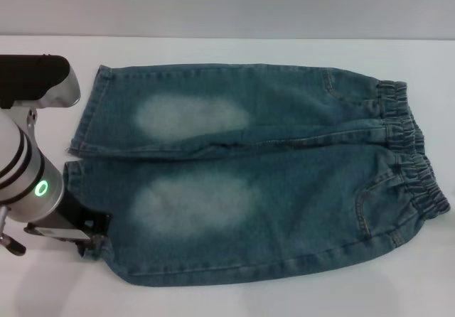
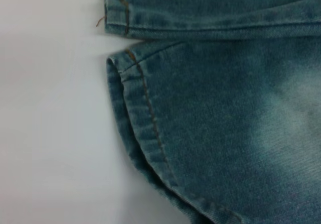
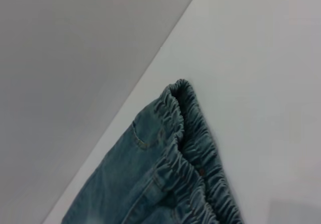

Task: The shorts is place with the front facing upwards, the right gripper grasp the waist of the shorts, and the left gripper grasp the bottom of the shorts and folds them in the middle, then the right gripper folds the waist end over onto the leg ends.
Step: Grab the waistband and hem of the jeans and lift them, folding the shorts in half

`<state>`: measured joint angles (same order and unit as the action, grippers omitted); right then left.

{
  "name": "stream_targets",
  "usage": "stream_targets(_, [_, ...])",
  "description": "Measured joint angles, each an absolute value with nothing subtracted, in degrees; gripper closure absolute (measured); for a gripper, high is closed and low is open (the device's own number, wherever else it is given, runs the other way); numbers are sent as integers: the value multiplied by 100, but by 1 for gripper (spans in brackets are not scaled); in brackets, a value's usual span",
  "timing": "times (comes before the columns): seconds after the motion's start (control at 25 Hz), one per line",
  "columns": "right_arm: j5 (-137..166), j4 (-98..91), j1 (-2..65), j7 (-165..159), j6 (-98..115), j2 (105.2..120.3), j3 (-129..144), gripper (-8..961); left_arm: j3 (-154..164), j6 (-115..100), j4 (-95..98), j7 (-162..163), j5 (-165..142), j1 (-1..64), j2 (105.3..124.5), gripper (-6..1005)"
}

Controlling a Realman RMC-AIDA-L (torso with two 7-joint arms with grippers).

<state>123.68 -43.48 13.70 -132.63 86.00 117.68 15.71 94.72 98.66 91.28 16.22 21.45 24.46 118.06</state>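
The blue denim shorts (image 1: 256, 175) lie flat and front up on the white table (image 1: 227, 50), with pale patches on both thighs. The gathered waist (image 1: 409, 146) points to the right. The bottom of the shorts, two leg hems (image 1: 84, 118), the near one gaping open, points to the left. My left gripper (image 1: 91, 240), on the green-lit arm, sits at the near corner of the near leg's hem (image 1: 75, 178). The left wrist view looks down on that hem (image 2: 138, 118) from close by. The right wrist view shows the waistband (image 3: 193, 148) from above and apart from it. My right gripper is out of view.
The table's far edge (image 1: 227, 37) runs behind the shorts against a grey wall (image 3: 75, 58). Bare white tabletop (image 1: 320, 296) surrounds the shorts at the front and the right. The left arm's silver body (image 1: 21, 160) covers the table's left side.
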Motion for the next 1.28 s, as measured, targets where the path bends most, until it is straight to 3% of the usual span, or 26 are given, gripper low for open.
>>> stream_targets(1.28, [12845, -3808, 1843, -13070, 8151, 11740, 1769, 158, 9465, 9792, 9119, 1590, 2142, 2488, 11812, 980])
